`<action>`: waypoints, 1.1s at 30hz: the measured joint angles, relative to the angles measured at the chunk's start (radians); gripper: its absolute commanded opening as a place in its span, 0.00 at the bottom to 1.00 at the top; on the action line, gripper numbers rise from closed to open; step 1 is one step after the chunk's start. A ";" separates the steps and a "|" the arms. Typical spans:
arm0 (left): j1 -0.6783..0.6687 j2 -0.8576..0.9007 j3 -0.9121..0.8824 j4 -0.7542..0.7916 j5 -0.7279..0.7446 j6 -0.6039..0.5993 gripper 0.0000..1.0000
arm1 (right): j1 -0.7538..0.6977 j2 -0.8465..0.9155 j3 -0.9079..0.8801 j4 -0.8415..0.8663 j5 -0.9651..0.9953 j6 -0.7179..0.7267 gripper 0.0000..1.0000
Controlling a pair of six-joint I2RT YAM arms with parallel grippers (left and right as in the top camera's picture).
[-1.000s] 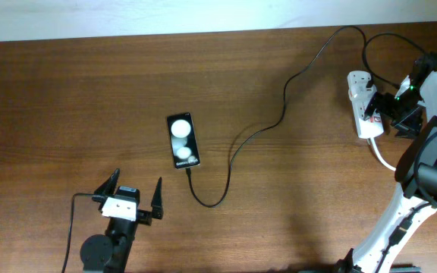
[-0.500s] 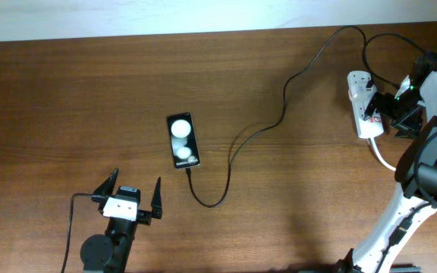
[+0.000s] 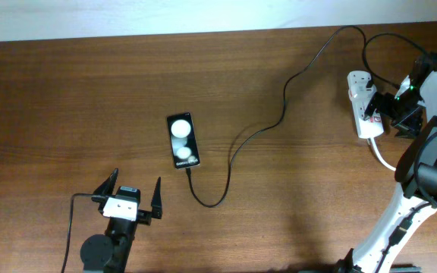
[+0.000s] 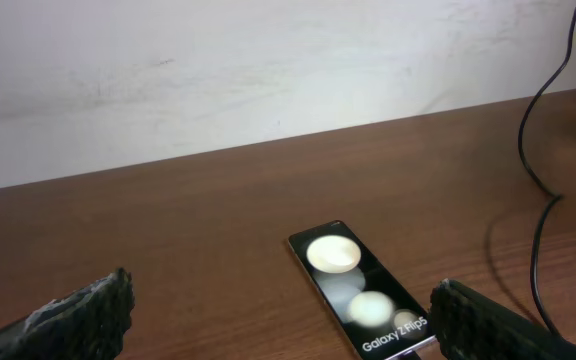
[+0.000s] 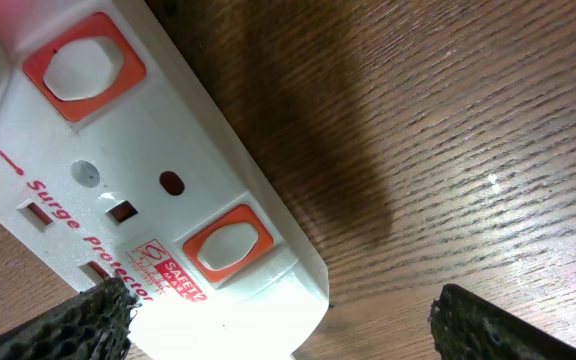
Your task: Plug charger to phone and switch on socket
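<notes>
The black phone point(image 3: 182, 141) lies flat at the table's middle left, its screen showing two round white reflections; it also shows in the left wrist view point(image 4: 360, 301). The thin black charger cable point(image 3: 237, 145) runs from the phone's near end in a loop and up to the white socket point(image 3: 361, 112) at the right. My left gripper point(image 3: 136, 194) is open and empty, near the front edge, short of the phone. My right gripper point(image 3: 381, 114) is open, its jaws straddling the socket's end point(image 5: 168, 200), close above the orange switches point(image 5: 226, 244).
The socket's thick white cord point(image 3: 381, 158) trails toward the front right beside my right arm's base. A black cable point(image 3: 385, 42) loops at the back right. A pale wall point(image 4: 268, 70) runs behind the table's far edge.
</notes>
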 measured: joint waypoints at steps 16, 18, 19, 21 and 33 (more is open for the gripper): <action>0.000 0.000 0.000 0.000 0.000 0.000 0.99 | 0.000 0.000 0.000 0.000 0.000 0.000 0.99; 0.000 0.000 0.000 0.000 0.000 0.000 0.99 | 0.000 0.000 0.000 0.000 0.000 0.000 0.99; 0.000 0.000 0.000 0.000 0.000 0.000 0.99 | 0.000 0.000 0.000 0.000 0.000 0.000 0.99; 0.000 0.000 0.000 0.000 0.000 0.000 0.99 | 0.000 0.000 0.000 0.000 0.000 0.000 0.99; 0.000 0.000 0.000 0.000 0.000 0.000 0.99 | 0.005 0.000 0.000 0.015 0.000 0.000 0.99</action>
